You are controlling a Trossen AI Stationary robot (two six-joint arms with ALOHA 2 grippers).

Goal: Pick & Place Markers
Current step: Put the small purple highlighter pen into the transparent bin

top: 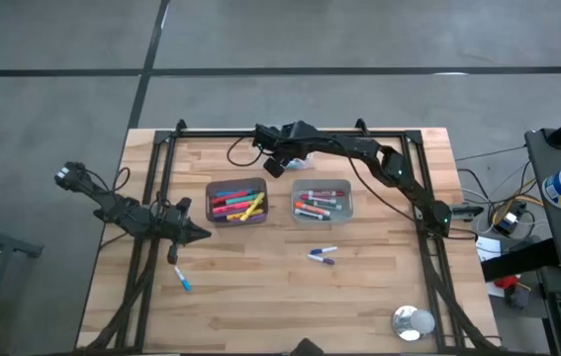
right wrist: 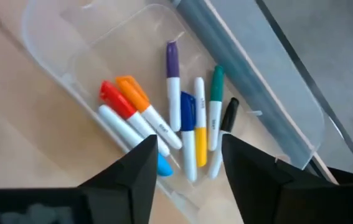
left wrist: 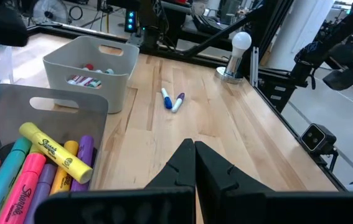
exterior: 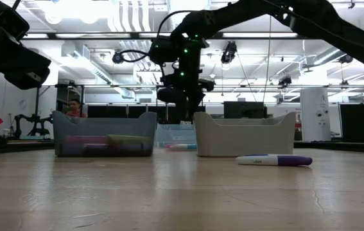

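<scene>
Right wrist view is showing the spread right gripper (right wrist: pixel 185 158) hovering over eight markers (right wrist: pixel 188 124) lying in a clear tray (right wrist: pixel 70 43).

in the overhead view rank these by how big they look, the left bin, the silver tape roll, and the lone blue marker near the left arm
1. Left bin, clearly largest.
2. Silver tape roll.
3. Blue marker, smallest, a thin sliver.
</scene>
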